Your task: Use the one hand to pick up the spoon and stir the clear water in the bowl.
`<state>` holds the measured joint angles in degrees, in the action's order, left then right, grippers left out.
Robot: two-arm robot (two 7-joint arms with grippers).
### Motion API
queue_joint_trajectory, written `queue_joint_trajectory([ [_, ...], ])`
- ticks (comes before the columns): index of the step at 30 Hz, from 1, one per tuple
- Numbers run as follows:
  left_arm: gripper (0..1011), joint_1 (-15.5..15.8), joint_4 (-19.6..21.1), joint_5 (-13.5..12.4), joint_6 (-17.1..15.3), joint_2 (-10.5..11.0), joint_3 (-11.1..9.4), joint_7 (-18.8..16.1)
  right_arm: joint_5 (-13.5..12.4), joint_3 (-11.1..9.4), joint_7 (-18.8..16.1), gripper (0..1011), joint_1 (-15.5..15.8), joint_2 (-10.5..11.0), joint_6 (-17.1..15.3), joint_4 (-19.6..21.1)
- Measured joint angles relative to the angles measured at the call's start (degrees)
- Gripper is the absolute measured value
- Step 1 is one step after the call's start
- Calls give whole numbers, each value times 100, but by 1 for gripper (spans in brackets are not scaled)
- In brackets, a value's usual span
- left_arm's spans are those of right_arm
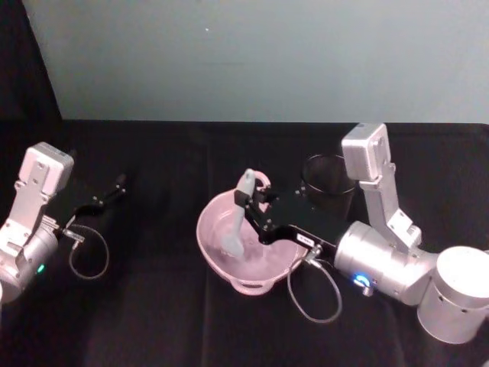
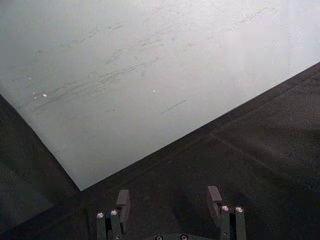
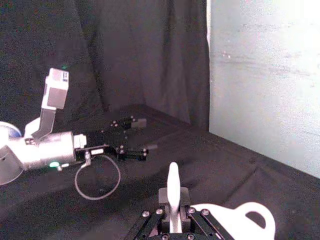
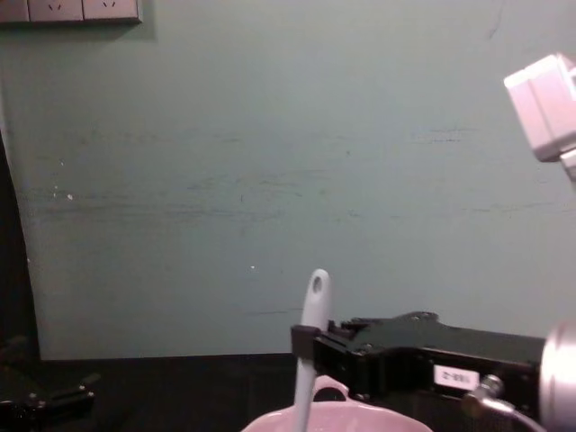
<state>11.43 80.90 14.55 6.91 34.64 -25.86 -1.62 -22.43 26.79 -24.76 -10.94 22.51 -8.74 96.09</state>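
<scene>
The right gripper point(image 1: 256, 200) reaches in over the far rim of the pink bowl point(image 1: 212, 246), its fingers clamped on the handle of the white spoon point(image 1: 237, 218). The spoon stands nearly upright and leans a little. Its head is down inside the bowl and the tip with the hole sticks up above the fingers point(image 4: 313, 306). From the right wrist the handle point(image 3: 173, 182) rises straight out between the closed fingers, with the bowl's loop handle point(image 3: 255, 218) just beside it. The bowl sits near the middle of the black table point(image 1: 153, 306), and a black mesh cup point(image 1: 328, 183) stands just behind it, near the right arm.

The left gripper point(image 1: 116, 186) is parked well off to the left, low over the table, with its fingers apart and holding nothing.

The pick-up looks done, so the stirring is the step in hand. The water itself is too clear to make out. The next move probably calls for small, slow circles with the head kept low and away from the bowl's wall, so nothing slops over or nudges the bowl toward the cup.
</scene>
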Motion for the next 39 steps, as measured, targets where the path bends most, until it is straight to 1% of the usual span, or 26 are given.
queue_joint_trajectory([
  [3,1011,0,0,0,0,0,0,0,62,57,52,111,-141,-110,108,-180],
  [4,1011,0,0,0,0,0,0,0,62,57,52,111,-141,-110,108,-180],
  [7,1011,0,0,0,0,0,0,0,164,95,131,111,-313,-249,245,-429],
  [8,1011,0,0,0,0,0,0,0,164,95,131,111,-313,-249,245,-429],
  [11,1011,0,0,0,0,0,0,0,300,103,231,112,-458,-370,373,-670],
  [14,1011,0,0,0,0,0,0,0,398,90,304,111,-527,-421,437,-788],
  [15,1011,0,0,0,0,0,0,0,473,75,354,111,-557,-443,477,-849],
  [18,1011,0,0,0,0,0,0,0,596,47,440,111,-578,-455,523,-890],
  [20,1011,0,0,0,0,0,0,0,764,-12,551,111,-571,-433,543,-876],
  [21,1011,0,0,0,0,0,0,0,764,-12,551,111,-571,-433,543,-876],
  [23,1011,0,1,-1,0,0,0,0,844,-62,590,111,-530,-379,496,-791],
  [24,1011,0,0,0,0,0,0,0,872,-107,598,111,-489,-323,417,-706],
  [29,1011,0,0,0,0,0,0,0,839,-260,538,111,-327,-153,120,-372],
  [32,1011,0,0,0,0,0,0,0,730,-354,438,111,-189,-31,-108,-119],
  [33,1011,0,0,0,0,0,0,0,663,-392,388,111,-116,40,-212,15],
  [36,1011,0,0,0,0,0,0,0,529,-430,285,111,4,148,-382,229],
  [37,1011,0,0,0,0,0,0,0,529,-430,285,111,4,148,-382,229],
  [39,1011,0,0,0,0,0,0,0,350,-432,163,111,103,244,-554,409],
])
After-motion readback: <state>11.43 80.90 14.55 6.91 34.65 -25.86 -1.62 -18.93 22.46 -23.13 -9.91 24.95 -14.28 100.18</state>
